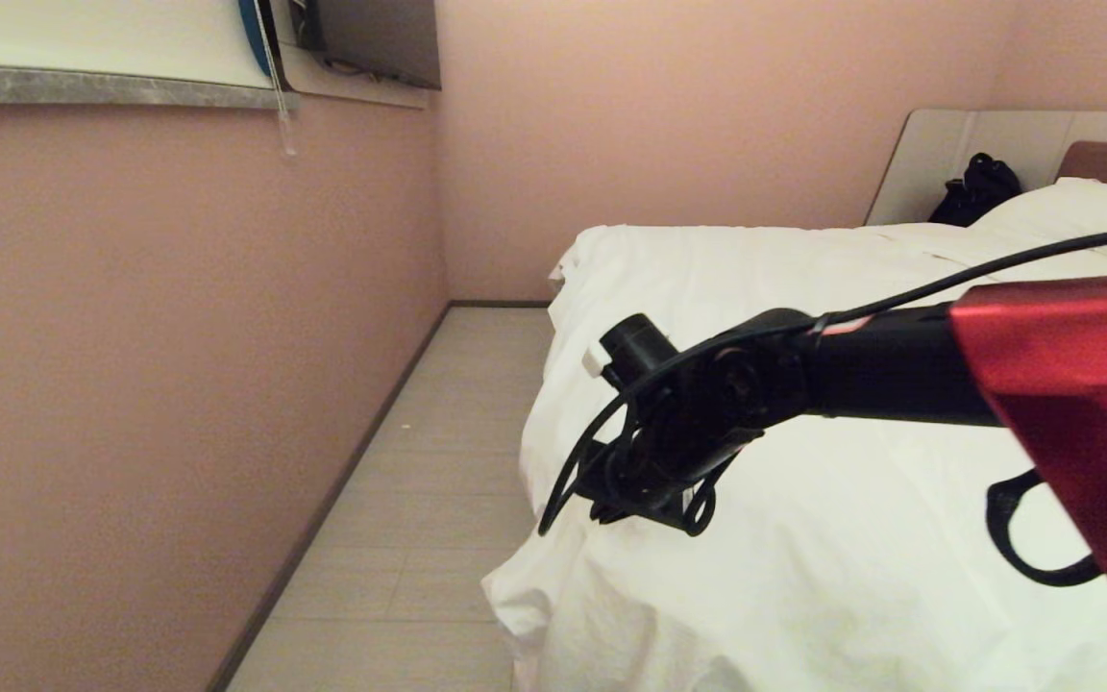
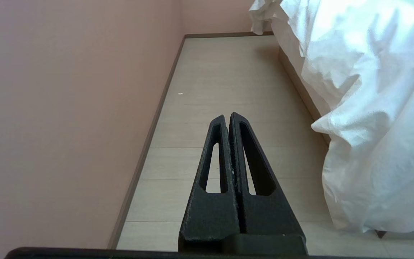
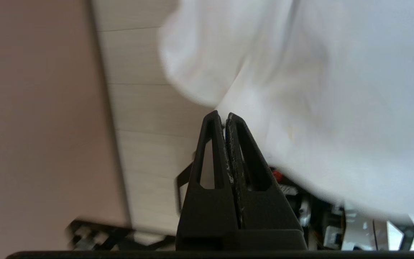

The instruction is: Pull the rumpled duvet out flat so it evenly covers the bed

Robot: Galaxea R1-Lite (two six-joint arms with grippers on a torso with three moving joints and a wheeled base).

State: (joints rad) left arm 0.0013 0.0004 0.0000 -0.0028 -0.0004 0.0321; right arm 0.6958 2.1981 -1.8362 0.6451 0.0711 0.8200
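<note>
Where duvet (image 1: pixel 803 538) overhangs bed, floor (image 1: pixel 438 500) open.

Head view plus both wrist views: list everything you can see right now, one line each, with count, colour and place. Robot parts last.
duvet: one, white, wrinkled, spread over the bed, near corner hanging over the side toward the floor
bed: one, beige headboard panel with a reddish-brown insert, against the far wall
pillow: one visible, white, at the head end
dark bag-like item: one, black, against the headboard; cannot tell what it is
floor: pale planks, between bed and wall
wall: pink, on the robot's left
window sill: grey, top of that wall
right gripper: black, shut, empty, above the duvet's near corner
left gripper: black, shut, empty, over the floor beside the bed
</note>
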